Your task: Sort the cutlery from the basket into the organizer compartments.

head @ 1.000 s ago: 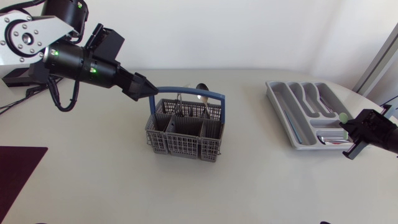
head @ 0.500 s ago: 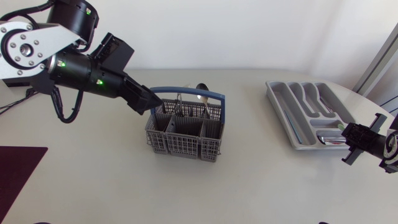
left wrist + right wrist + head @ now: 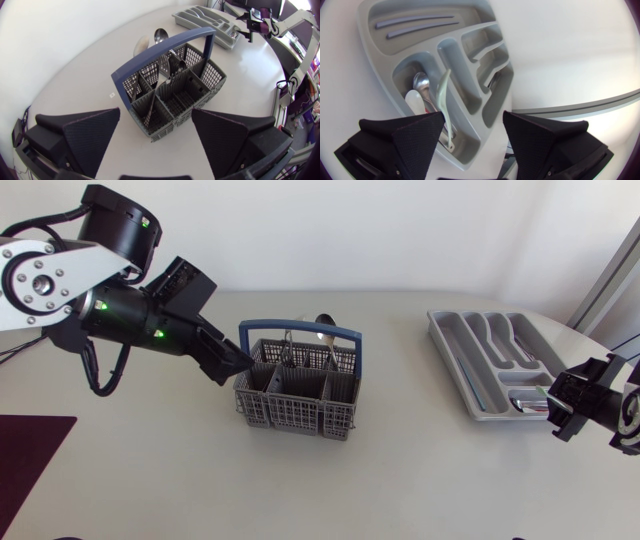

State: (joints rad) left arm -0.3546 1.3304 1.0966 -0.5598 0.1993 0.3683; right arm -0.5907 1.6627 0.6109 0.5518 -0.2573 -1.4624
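Note:
The grey cutlery basket (image 3: 297, 388) with a blue handle (image 3: 165, 47) stands mid-table and holds a metal spoon (image 3: 160, 35) and forks (image 3: 175, 62) in its back cells. My left gripper (image 3: 232, 361) hangs open at the basket's left end; in its wrist view the gripper (image 3: 155, 145) has the basket (image 3: 172, 95) just ahead of its fingers. The grey organizer (image 3: 470, 355) lies at the right. My right gripper (image 3: 560, 395) stands open over its near end (image 3: 472, 135). A pale green spoon (image 3: 444, 100) lies slanted over a divider there, beside a metal spoon (image 3: 420, 82) and a white spoon (image 3: 412, 100).
A dark red mat (image 3: 25, 450) lies at the table's front left corner. The organizer's (image 3: 395, 35) long slots hold more cutlery (image 3: 500, 340). Bare tabletop stretches between basket and organizer. My right arm (image 3: 257, 25) shows far off beside the organizer in the left wrist view.
My right gripper has opened and let go of the pale green spoon, which now lies in the organizer. My left gripper has come down closer to the basket's left end.

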